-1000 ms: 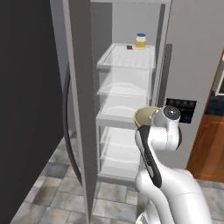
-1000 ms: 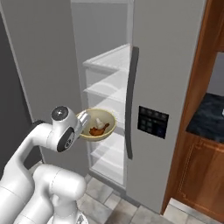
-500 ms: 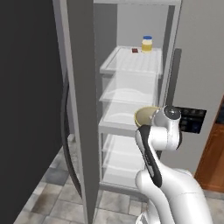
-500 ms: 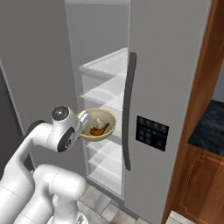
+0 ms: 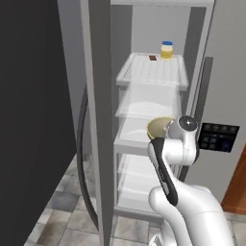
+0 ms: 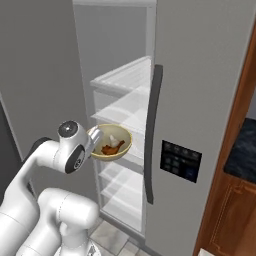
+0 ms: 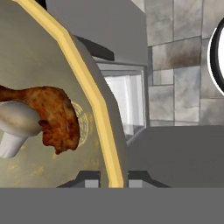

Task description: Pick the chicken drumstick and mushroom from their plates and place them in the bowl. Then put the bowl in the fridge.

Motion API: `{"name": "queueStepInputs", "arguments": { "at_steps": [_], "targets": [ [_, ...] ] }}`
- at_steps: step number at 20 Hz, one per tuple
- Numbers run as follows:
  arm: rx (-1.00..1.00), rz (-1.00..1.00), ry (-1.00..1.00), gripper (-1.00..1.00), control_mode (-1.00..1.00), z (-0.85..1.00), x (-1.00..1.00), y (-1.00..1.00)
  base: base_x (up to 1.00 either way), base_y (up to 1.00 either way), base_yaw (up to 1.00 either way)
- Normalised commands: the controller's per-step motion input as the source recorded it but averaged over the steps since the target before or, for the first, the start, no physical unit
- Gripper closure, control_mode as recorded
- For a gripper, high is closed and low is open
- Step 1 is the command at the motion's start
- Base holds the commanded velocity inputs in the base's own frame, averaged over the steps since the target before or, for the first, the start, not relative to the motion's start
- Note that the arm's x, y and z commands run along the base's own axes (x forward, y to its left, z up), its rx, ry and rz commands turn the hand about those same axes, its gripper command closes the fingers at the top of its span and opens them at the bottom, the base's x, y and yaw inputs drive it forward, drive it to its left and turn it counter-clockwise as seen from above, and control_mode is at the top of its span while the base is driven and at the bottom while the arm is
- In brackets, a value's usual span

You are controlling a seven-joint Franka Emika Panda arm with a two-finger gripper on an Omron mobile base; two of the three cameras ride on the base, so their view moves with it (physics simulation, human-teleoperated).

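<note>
The bowl (image 6: 111,143) is held by its rim in the pincer (image 7: 112,177), whose jaws are closed narrowly on that yellow edge. Inside the bowl lie the chicken drumstick (image 7: 50,117) and the mushroom (image 7: 16,126), touching each other. The bowl is carried level, just in front of the open fridge (image 5: 149,120), near the middle shelf (image 5: 137,134). The shelf lies straight ahead of the bowl, so the coming move is judged a forward reach into the fridge, keeping the bowl flat.
</note>
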Motion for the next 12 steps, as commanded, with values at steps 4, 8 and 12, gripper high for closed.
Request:
{"name": "queueStepInputs", "arguments": {
  "at_steps": [4,8,12],
  "targets": [
    [0.00,0.00,0.00,1.00,1.00,0.00,0.00,0.00,0.33,0.31,-0.10],
    [0.00,0.00,0.00,1.00,1.00,0.00,0.00,0.00,0.40,0.05,-0.03],
    [0.00,0.00,0.00,1.00,1.00,0.00,0.00,0.00,0.11,0.01,0.00]
  ]
}}
